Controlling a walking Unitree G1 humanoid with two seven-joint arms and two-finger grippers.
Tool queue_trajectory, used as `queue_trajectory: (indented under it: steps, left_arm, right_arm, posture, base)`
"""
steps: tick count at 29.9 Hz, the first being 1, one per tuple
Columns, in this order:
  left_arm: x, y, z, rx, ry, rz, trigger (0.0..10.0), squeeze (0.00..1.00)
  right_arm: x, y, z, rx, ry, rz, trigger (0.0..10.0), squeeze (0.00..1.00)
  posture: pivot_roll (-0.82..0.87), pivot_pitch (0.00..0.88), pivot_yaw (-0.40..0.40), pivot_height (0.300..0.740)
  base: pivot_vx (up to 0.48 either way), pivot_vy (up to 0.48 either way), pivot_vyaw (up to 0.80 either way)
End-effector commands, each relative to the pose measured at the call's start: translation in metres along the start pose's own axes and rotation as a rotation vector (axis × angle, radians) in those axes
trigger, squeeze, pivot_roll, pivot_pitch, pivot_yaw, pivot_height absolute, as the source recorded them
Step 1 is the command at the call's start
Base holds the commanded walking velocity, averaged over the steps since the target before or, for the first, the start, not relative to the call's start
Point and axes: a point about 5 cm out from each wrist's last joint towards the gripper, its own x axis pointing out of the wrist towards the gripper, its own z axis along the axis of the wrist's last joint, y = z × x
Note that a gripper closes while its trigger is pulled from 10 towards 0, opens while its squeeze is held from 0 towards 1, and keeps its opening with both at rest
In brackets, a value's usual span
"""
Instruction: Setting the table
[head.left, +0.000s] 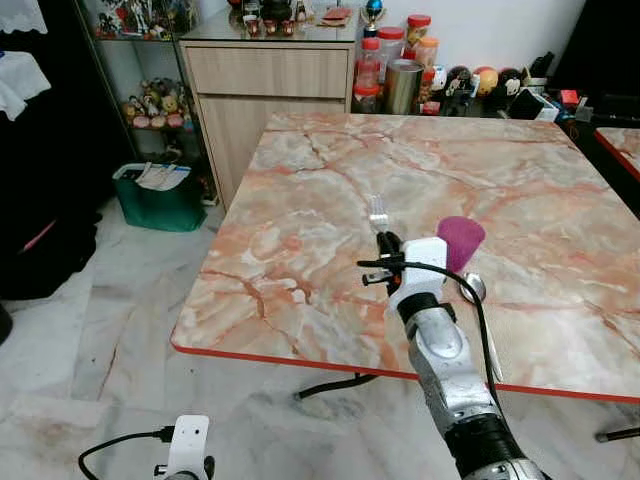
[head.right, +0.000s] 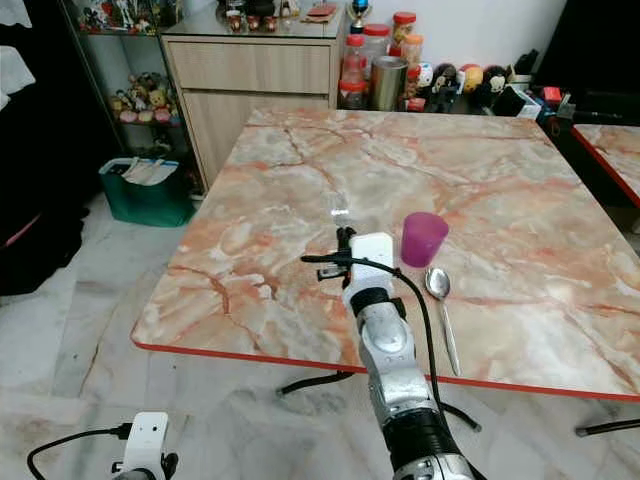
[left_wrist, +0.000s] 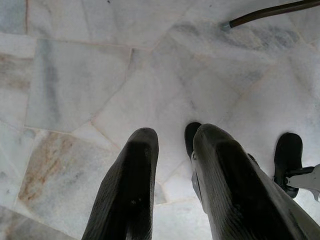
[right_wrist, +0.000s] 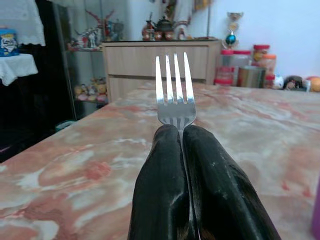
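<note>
step in hand, as judged: placing the fork. the right claw (right_wrist: 182, 145) is clamping narrow on the fork (right_wrist: 174, 90), tines sticking out past the fingertips, held level above the marble counter (head.left: 300, 260) near its front edge. the fork is not touching the surface. the left claw (left_wrist: 172, 165) is hanging idle over the floor, its fingers a little apart and holding nothing.

next move, as judged: carrying the fork on to the right, past the cup, still held above the counter. it calls for care, since the handle is hidden between the fingers.

just to the right of the claw, the spoon (head.right: 438, 285) is lying on the counter, bowl toward the far side. the purple cup (head.right: 424, 238) is standing upright just beyond it. both are sitting close to the arm, so a sideways swing could be knocking the cup.

further off, the counter is lying bare. behind it a wooden cabinet (head.left: 265, 75) and jars (head.left: 385, 65) are standing against the wall, and a green bin (head.left: 158, 195) is sitting on the floor.
</note>
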Motion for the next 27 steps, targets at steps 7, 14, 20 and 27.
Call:
queue_trajectory:
  steps: [7,14,20,27]
  left_arm:
    - [0.000,0.002,-0.001,0.000,-0.003,0.014,10.0,0.00]
    - [0.000,0.001,0.000,-0.003,-0.003,0.013,10.0,0.00]
    - [0.000,0.001,0.000,-0.004,-0.002,0.012,10.0,0.00]
    - [0.000,0.000,-0.001,-0.006,-0.001,0.012,10.0,0.00]
  right_arm:
    - [0.004,0.006,0.019,-0.032,-0.108,0.043,10.0,0.00]
    - [0.005,0.007,0.028,-0.059,-0.164,0.047,10.0,0.00]
    - [0.006,0.008,0.030,-0.070,-0.175,0.054,10.0,0.00]
    - [0.005,0.008,0.029,-0.072,-0.180,0.052,10.0,0.00]
  posture:
    - [-0.02,0.000,-0.017,0.719]
    - [-0.02,0.000,-0.019,0.719]
    - [-0.02,0.000,-0.021,0.719]
    - [-0.02,0.000,-0.020,0.719]
  base:
    - [0.000,-0.480,0.00]
    - [0.000,-0.480,0.00]
    - [0.000,-0.480,0.00]
    - [0.000,-0.480,0.00]
